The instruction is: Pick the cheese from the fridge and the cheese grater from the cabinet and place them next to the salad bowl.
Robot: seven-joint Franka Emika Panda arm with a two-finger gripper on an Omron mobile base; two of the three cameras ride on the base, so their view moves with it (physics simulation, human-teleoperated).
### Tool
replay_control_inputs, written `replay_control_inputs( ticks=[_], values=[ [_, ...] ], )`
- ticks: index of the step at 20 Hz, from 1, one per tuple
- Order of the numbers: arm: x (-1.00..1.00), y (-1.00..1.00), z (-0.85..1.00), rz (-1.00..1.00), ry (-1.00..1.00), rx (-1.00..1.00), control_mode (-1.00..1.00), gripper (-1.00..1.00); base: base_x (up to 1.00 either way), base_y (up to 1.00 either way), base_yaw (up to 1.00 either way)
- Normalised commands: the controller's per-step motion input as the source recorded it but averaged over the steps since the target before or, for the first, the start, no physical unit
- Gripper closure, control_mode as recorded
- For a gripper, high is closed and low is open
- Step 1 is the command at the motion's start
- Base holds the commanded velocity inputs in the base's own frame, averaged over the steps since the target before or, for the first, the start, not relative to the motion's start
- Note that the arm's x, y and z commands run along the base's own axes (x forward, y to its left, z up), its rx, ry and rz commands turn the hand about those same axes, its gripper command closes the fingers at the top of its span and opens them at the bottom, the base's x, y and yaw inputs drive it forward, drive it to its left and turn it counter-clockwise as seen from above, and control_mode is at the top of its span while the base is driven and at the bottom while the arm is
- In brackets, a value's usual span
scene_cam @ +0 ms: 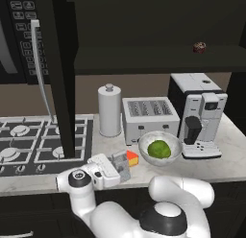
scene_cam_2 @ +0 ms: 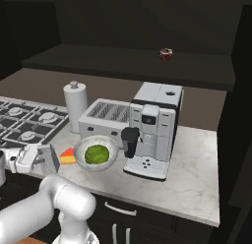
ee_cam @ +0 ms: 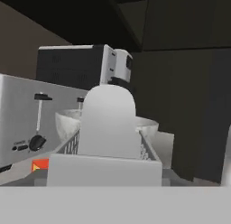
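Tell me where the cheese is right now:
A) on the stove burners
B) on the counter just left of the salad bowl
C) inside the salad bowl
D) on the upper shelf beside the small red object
B. The cheese lies on the counter by the left rim of the salad bowl, with the tool holding the cheese grater right beside it.

The cheese [scene_cam: 132, 158] is plainly visible beside the cheese grater [scene_cam: 121, 164]. The grater seemingly covers the gripper's [ee_cam: 108, 162] fingertips, but the gripper is holding the grater
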Motion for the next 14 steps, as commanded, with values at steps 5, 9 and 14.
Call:
replay_control_inputs(
  ticks=[5, 9, 14],
  values=[
    [-0.05, -0.26, -0.01, -0.05, -0.08, -0.04, -1.0, 1.0, 0.0, 0.0, 0.0],
    [-0.26, -0.47, 0.0, -0.04, -0.01, 0.0, -1.0, 1.0, 0.0, 0.0, 0.0],
    [-0.02, -0.41, -0.13, -0.03, 0.04, 0.0, -1.0, 1.0, 0.0, 0.0, 0.0]
  ],
)
